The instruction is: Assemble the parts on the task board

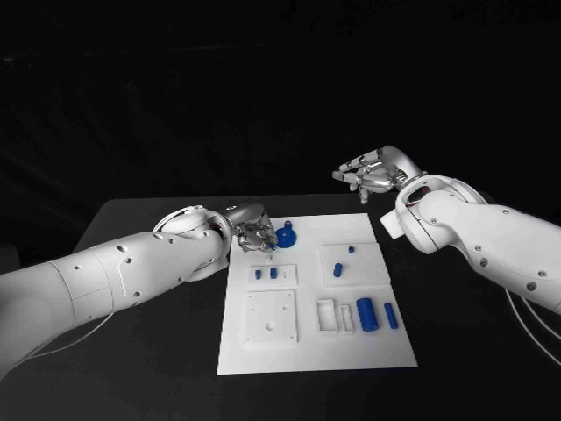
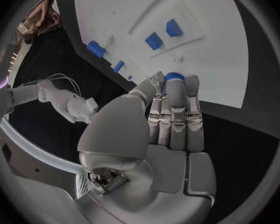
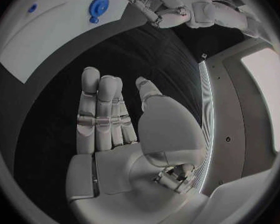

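The black table (image 1: 129,333) runs back into a room so dark that nothing beyond its far edge can be made out, and no lettering or brand mark is readable on anything. In the middle of the table lies the white rectangular task board (image 1: 316,346), with shallow raised plates and recesses on its face. Small blue parts sit on it: a round blue disc with a stub (image 1: 287,239) near the far left corner, two short blue pegs (image 1: 266,274) on a small plate just nearer, two more blue pieces (image 1: 343,265) on the plate to their right, and a blue cylinder (image 1: 366,314) with a slimmer blue bar (image 1: 391,316) beside it near the right edge. The left hand (image 1: 253,230) hovers over the board's far left corner, close to the disc; in the left wrist view its fingers (image 2: 176,115) lie straight and close together with a small blue piece (image 2: 174,76) at their tips, though whether it is held I cannot tell. The right hand (image 1: 372,172) is raised beyond the board's far right corner, well apart from it, fingers (image 3: 101,109) extended and holding nothing.
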You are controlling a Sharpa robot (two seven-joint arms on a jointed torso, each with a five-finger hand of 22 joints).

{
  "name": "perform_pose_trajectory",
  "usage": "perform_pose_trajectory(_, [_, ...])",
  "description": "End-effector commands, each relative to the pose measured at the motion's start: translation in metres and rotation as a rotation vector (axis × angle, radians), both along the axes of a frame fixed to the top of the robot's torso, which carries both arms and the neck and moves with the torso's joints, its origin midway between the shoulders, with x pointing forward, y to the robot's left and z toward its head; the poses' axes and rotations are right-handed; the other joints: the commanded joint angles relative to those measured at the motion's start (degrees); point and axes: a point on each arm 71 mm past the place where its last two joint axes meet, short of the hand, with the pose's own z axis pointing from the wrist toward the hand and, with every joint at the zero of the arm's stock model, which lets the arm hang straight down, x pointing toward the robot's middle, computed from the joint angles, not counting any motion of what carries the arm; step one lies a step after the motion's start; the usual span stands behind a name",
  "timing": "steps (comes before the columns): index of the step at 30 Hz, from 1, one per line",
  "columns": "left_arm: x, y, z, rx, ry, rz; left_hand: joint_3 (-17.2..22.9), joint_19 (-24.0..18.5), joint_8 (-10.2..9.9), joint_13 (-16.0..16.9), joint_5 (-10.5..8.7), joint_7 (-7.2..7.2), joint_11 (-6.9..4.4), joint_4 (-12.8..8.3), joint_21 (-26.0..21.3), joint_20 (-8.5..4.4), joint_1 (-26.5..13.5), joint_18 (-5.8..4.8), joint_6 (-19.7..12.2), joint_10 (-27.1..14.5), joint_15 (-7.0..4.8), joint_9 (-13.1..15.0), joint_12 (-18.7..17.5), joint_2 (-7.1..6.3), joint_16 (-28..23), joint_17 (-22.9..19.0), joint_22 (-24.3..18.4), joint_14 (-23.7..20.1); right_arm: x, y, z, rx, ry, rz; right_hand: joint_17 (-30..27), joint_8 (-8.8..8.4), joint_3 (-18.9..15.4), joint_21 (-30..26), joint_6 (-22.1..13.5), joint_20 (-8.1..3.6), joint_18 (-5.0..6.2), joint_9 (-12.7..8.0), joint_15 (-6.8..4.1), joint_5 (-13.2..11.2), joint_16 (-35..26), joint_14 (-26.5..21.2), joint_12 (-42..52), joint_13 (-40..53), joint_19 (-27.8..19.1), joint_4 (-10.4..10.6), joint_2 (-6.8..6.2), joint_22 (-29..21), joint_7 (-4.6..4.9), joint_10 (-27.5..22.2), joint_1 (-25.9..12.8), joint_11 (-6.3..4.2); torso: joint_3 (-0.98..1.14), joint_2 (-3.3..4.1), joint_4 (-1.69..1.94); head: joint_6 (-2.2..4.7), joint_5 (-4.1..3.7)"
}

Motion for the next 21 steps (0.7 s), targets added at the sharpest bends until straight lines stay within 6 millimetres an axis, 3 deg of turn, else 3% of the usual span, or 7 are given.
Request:
perform_pose_trajectory(1, [0.002, 0.003, -0.003, 0.024, 0.037, 0.008, -0.3, 0.1, 0.4, 0.0, -0.30, -0.19, -0.04, 0.2, -0.2, -0.28, -0.3, -0.09, 0.4, 0.2, 0.16, 0.0, 0.1, 0.27, 0.1, 0.1, 1.2, 0.3, 0.000, 0.002, 0.001, 0.002, -0.008, 0.009, -0.1, 0.11, -0.2, -0.3, -0.1, -0.08, 0.58, 0.0, 0.16, 0.2, 0.2, -0.4, 0.3, 0.0, 1.5, -0.1, 0.41, 0.1, 0.04, 0.1, -0.2, -0.09, 0.15, 0.08, -0.14, 0.11, 0.16])
perform_pose_trajectory(11, [0.005, 0.007, -0.012, 0.061, 0.051, 0.025, -0.4, 0.1, 0.4, 0.0, -0.33, -0.17, -0.03, 0.1, -0.2, -0.28, -0.2, -0.07, 0.3, 0.1, 0.17, 0.0, 0.1, 0.34, 0.1, 0.1, 1.2, 0.3, 0.000, 0.003, 0.001, 0.002, -0.007, 0.010, -0.1, 0.11, -0.2, -0.3, -0.1, -0.08, 0.58, 0.0, 0.16, 0.2, 0.2, -0.4, 0.3, 0.0, 1.5, -0.1, 0.41, 0.1, 0.04, 0.1, -0.2, -0.09, 0.12, -0.02, -0.08, -0.01, 0.24])
perform_pose_trajectory(21, [0.005, 0.008, -0.015, 0.069, 0.057, 0.025, -0.4, 0.2, 0.4, 0.0, -0.33, -0.16, -0.02, 0.2, -0.3, -0.26, -0.3, -0.06, 0.3, 0.1, 0.18, 0.0, 0.1, 0.40, -0.1, 0.0, 1.2, 0.3, 0.000, 0.003, 0.001, 0.003, -0.008, 0.011, -0.2, 0.11, -0.2, -0.5, -0.1, -0.07, 0.59, 0.0, 0.17, 0.2, 0.2, -0.4, 0.3, -0.1, 1.6, -0.1, 0.42, 0.1, 0.06, 0.1, -0.2, -0.08, 0.24, 0.06, -0.15, -0.10, 0.34])
